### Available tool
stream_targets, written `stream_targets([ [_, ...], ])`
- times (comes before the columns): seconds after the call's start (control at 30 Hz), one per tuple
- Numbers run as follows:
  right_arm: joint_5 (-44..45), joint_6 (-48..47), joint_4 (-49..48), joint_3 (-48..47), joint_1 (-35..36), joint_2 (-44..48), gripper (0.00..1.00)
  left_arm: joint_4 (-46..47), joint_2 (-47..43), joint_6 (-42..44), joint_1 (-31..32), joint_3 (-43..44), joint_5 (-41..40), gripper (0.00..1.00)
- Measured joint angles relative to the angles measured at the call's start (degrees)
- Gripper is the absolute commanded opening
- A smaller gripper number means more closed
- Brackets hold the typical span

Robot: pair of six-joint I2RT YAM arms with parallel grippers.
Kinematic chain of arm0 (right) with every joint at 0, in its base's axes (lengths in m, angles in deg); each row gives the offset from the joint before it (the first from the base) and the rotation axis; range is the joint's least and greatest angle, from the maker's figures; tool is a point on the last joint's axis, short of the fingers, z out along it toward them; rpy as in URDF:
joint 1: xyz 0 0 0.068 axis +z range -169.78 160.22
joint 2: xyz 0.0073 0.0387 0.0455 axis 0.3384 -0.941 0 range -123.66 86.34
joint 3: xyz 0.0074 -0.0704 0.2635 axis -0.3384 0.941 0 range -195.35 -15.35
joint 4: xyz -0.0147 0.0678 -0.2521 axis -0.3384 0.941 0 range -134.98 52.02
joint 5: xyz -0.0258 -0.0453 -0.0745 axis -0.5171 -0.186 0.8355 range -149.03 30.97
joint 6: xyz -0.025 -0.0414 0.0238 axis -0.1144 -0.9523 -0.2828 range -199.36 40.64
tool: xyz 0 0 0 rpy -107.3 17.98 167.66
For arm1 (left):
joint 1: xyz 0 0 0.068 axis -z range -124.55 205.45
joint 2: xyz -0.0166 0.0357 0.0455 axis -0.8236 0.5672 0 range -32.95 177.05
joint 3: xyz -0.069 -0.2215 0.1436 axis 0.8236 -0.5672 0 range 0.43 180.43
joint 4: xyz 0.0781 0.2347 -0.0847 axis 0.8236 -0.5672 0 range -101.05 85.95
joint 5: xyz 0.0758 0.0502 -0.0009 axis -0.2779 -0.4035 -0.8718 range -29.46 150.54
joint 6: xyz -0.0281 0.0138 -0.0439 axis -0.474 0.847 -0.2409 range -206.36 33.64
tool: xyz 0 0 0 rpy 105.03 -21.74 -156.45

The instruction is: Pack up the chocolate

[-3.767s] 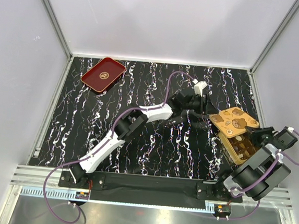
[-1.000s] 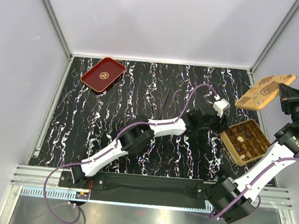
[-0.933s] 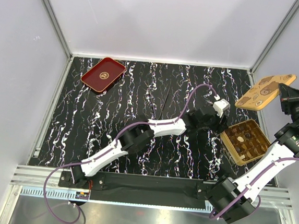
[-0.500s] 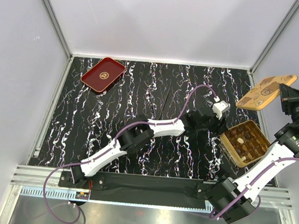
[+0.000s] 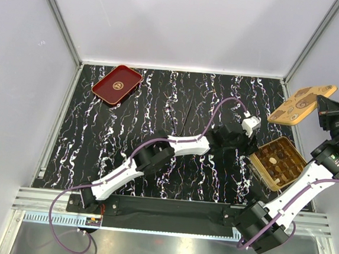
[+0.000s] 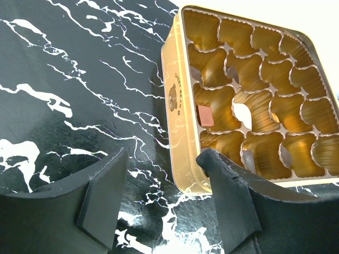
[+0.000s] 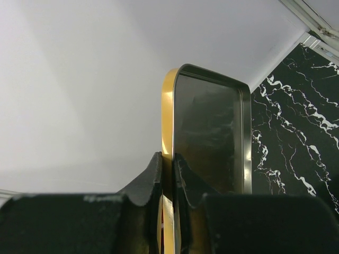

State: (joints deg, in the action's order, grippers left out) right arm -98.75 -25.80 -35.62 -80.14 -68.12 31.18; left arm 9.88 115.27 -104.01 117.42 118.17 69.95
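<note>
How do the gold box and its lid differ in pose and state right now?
The gold box lies flat on the table; the lid hangs tilted in the air, pinched at its edge by the right tool. The box shows cups holding a few chocolates; the lid shows its printed top. Both are gold.

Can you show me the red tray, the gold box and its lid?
red tray (image 5: 126, 77), top view, bare floor
gold box (image 6: 172, 74), left wrist view, outer side wall
lid (image 5: 301, 104), top view, patterned top face
</note>
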Motion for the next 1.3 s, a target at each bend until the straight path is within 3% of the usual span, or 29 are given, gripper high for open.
stream_targets([
  [0.3, 0.2, 0.0, 0.1, 0.0, 0.0, 0.3, 0.0, -2.6, 0.0, 2.1, 0.9, 1.0, -1.4, 0.64],
  [0.67, 0.2, -0.1, 0.4, 0.0, 0.0, 0.9, 0.0, -9.3, -1.9, 0.7, 1.9, 1.8, -9.3, 0.4],
  [0.93, 0.2, -0.5, 0.3, 1.2, 0.0, 1.4, 0.0, -14.8, -3.8, -2.8, -0.8, 1.5, -13.0, 0.29],
  [1.3, -0.4, -0.1, -3.5, 8.3, 0.0, 0.2, 0.0, -18.0, -8.3, -8.7, -5.1, -4.0, -15.8, 0.24],
])
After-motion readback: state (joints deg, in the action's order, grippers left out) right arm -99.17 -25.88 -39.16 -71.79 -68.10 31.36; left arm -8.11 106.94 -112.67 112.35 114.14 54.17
